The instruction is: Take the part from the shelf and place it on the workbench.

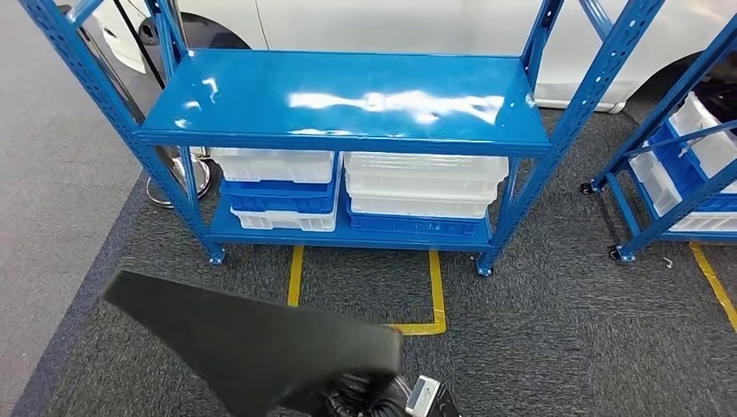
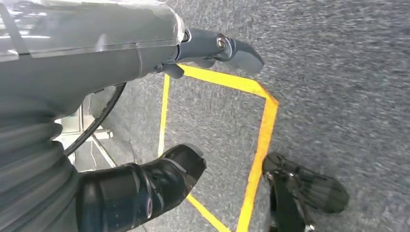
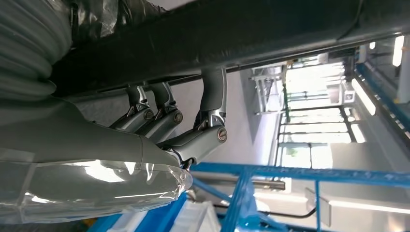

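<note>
The part (image 1: pixel 252 343), a flat black panel with a long tapering end, is off the shelf (image 1: pixel 348 95) and rides low in front of the robot over the grey carpet (image 1: pixel 539 287). In the right wrist view the right hand (image 3: pixel 174 123) sits under it, fingers (image 3: pixel 212 104) reaching up against its dark underside, apparently bearing it. The left hand (image 2: pixel 212 48) hangs over the yellow floor tape (image 2: pixel 263 130), thumb out and holding nothing; how its other fingers lie I cannot tell. No desk shows yet. One-handed, the wide panel could tip and slide off during a turn, or its long end could clip the shelf post
</note>
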